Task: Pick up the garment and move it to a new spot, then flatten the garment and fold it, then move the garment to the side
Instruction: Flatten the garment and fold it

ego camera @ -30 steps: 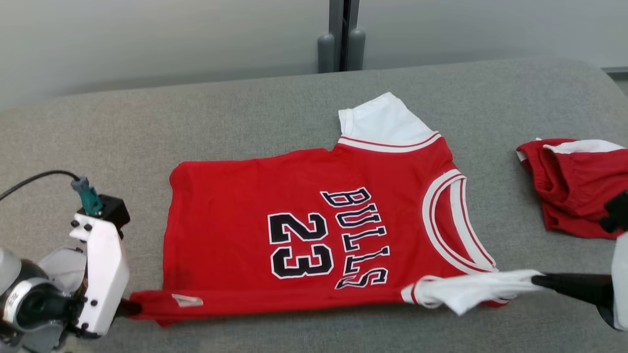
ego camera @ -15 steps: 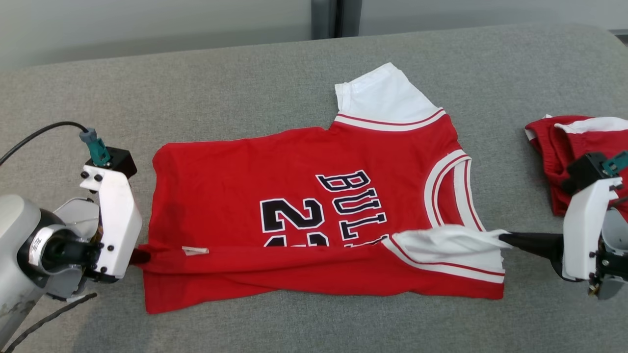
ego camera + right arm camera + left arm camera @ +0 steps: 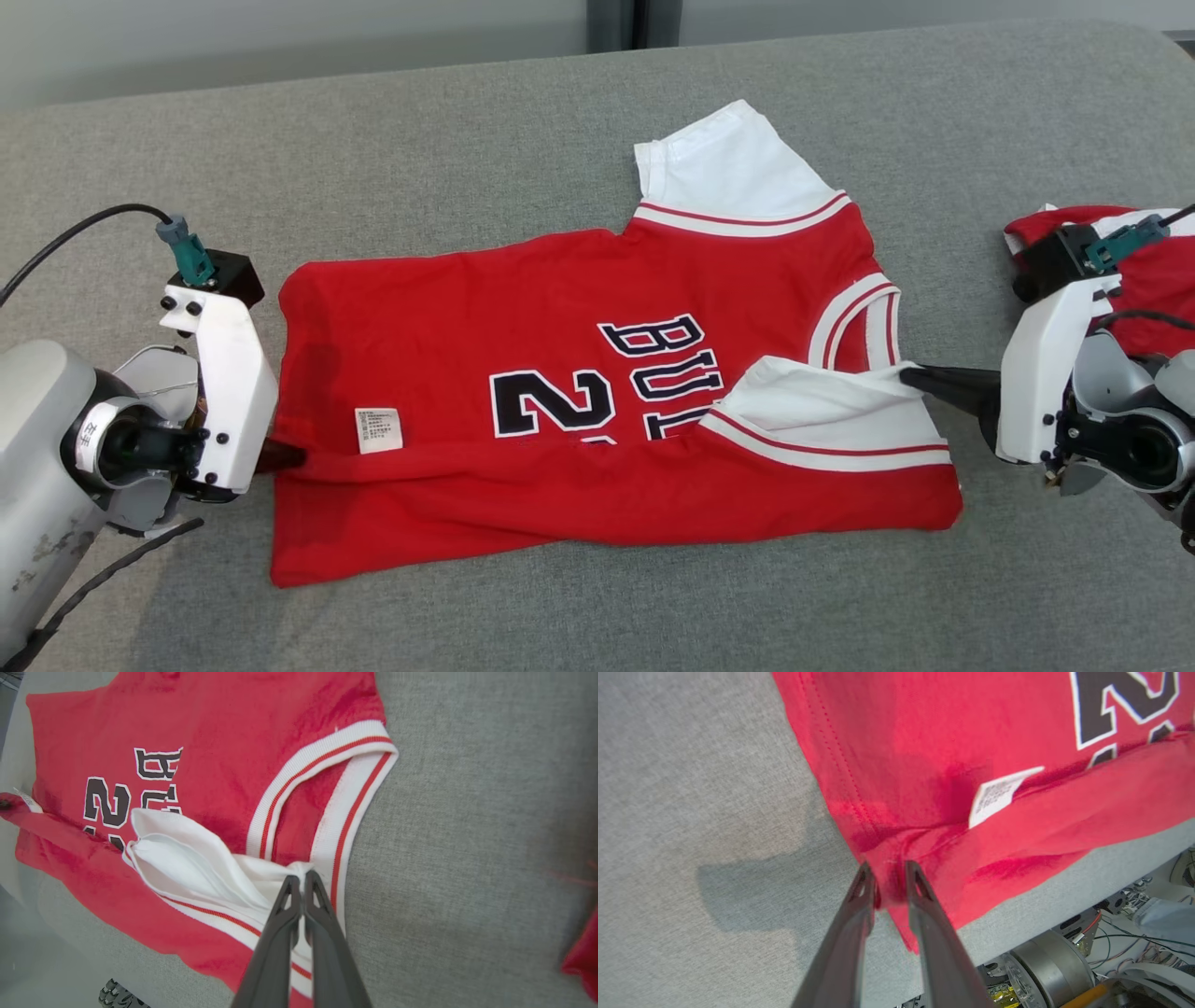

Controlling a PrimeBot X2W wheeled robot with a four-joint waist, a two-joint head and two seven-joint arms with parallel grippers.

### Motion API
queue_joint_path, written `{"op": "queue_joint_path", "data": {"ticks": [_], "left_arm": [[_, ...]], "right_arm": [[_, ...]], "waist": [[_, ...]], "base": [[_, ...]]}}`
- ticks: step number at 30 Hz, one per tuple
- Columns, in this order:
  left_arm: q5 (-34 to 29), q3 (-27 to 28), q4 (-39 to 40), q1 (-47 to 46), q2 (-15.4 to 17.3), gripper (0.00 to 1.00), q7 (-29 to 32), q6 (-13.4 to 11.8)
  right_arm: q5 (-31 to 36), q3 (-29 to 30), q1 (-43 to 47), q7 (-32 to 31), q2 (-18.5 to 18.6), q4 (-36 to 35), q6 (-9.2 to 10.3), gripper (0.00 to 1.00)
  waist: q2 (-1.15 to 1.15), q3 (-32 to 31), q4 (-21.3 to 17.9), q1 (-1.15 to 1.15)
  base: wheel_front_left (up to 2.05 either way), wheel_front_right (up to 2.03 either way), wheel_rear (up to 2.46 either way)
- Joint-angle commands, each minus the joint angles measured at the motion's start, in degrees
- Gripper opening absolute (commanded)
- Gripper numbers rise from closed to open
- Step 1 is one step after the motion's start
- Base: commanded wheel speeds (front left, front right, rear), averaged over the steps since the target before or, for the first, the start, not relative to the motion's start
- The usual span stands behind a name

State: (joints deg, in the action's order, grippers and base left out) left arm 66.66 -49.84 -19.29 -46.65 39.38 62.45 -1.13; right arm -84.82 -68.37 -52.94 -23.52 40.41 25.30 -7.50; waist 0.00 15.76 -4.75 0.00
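The left gripper (image 3: 289,457) is sitting at the left end of the fold on the red Bulls jersey (image 3: 560,308). Its two fingers are standing slightly apart with a bunch of red hem between them, and whether they are still biting the cloth is hard to tell. The jersey is lying in the middle of the grey cushion (image 3: 467,140), collar to the right. Its near long edge is being laid over toward the far side, so the flap is covering the lower part of the number and lettering. A white care label (image 3: 378,430) is facing up near the left end. On the right, the right gripper (image 3: 910,375) is pinching the near white sleeve (image 3: 822,411), its fingers pressed together on the cloth. A second red garment (image 3: 1148,280) is lying at the far right, apart from the jersey.

The first lengthwise fold seems to be finishing. The next move is calling for both grippers to let go cleanly and draw back outward without dragging the flap, then to go to the near edge's corners.

Compared with half a second earlier, the folded edge is lying farther over the print, the label is turned flat and face up, and the left fingers, clamped before, are parting. The camera is also tilting lower, so the whole picture has shifted.
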Motion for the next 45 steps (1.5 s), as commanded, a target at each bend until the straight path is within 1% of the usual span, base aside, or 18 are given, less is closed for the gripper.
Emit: {"op": "queue_joint_path", "data": {"ticks": [1,5,10,12,14,17,19,22,23,26,27,30,33,36,37,41,45], "left_arm": [[-0.2,0.0,-0.7,-0.9,-0.2,1.00,-0.3,0.5],[0.1,0.5,-2.0,-0.7,-0.9,1.00,-2.0,1.2],[-0.7,2.3,-2.5,-0.3,-0.8,1.00,-7.4,2.7],[-1.6,3.4,-1.8,0.3,-0.4,1.00,-11.8,4.1],[-3.6,4.8,-1.2,1.0,0.0,1.00,-18.7,4.8],[-6.0,5.5,-0.5,4.3,0.4,1.00,-26.8,5.1],[-7.3,6.3,0.3,6.3,0.4,1.00,-31.8,4.1],[-11.0,7.0,2.2,10.1,0.9,1.00,-40.4,1.2],[-12.7,7.3,3.1,11.1,1.1,1.00,-43.4,-0.1],[-13.8,8.9,5.8,15.8,-0.2,1.00,-51.1,-4.4],[-14.4,9.2,6.6,17.2,-0.1,1.00,-53.0,-5.8],[-13.6,9.9,9.1,22.4,-1.9,1.00,-57.2,-9.3],[-13.1,9.4,11.0,26.7,-2.8,1.00,-58.3,-12.0],[-12.2,8.6,11.8,30.3,-3.4,1.00,-57.9,-14.0],[-12.2,8.6,11.8,30.3,-3.4,1.00,-57.9,-14.0],[-11.4,7.4,12.3,33.0,-3.3,1.00,-56.3,-15.4],[-11.7,6.8,12.9,33.6,-2.9,1.00,-55.1,-16.2]], "right_arm": [[1.1,0.5,-0.3,1.2,-0.5,0.8,0.00,1.00],[2.7,1.7,0.8,4.6,-1.8,2.1,0.00,1.00],[6.1,4.6,2.2,12.4,-2.3,3.5,0.00,1.00],[7.5,6.0,3.0,15.8,-2.5,3.9,0.00,1.00],[8.8,7.4,4.1,19.5,-2.8,3.7,0.00,1.00],[11.2,9.6,6.4,25.8,-2.8,2.7,0.00,1.00],[13.0,11.2,8.5,30.1,-2.8,2.8,0.00,1.00],[16.6,13.9,11.5,35.6,-3.6,3.1,0.00,1.00],[18.4,15.2,12.3,36.9,-3.6,3.6,0.00,1.00],[22.2,20.5,16.9,38.5,-5.7,4.6,0.00,1.00],[23.7,22.7,18.4,38.6,-6.4,4.8,0.00,1.00],[27.5,28.3,23.9,38.7,-9.0,4.7,0.00,1.00],[30.5,32.3,29.5,38.7,-11.3,4.0,0.00,1.00],[32.7,34.6,34.1,35.4,-13.1,3.6,0.00,1.00],[32.7,34.6,34.1,35.4,-13.1,3.6,0.00,1.00],[35.4,37.4,38.7,29.8,-15.3,4.0,-0.01,1.00],[38.5,40.9,40.8,26.0,-17.4,4.4,0.00,1.00]], "waist": [[0.00,-0.3,0.2,0.00],[0.00,-1.5,0.5,0.00],[0.00,-3.7,0.6,0.00],[0.00,-4.6,0.5,0.00],[0.00,-5.5,0.3,0.00],[0.00,-6.8,-0.1,0.00],[0.00,-7.5,-0.1,0.00],[0.00,-8.5,0.0,0.00],[0.00,-8.7,0.0,0.00],[0.00,-9.6,0.3,0.00],[0.00,-9.9,0.4,0.00],[0.00,-10.7,0.9,0.00],[0.00,-11.1,1.4,0.00],[0.00,-11.1,1.8,0.00],[0.00,-11.1,1.8,0.00],[0.00,-11.1,2.2,0.00],[0.00,-10.7,2.3,0.00]], "base": [[0.00,0.00,0.00],[0.00,0.00,0.00],[0.00,0.00,0.00],[0.00,0.00,0.00],[0.00,0.00,0.00],[0.00,0.00,0.00],[0.00,0.00,0.00],[0.00,0.00,0.00],[0.00,0.00,0.00],[0.00,0.00,0.00],[0.00,0.00,0.00],[0.00,0.00,0.00],[0.00,0.00,0.00],[0.00,0.00,0.00],[0.00,0.00,0.00],[0.00,0.00,0.00],[0.00,0.00,0.00]]}}
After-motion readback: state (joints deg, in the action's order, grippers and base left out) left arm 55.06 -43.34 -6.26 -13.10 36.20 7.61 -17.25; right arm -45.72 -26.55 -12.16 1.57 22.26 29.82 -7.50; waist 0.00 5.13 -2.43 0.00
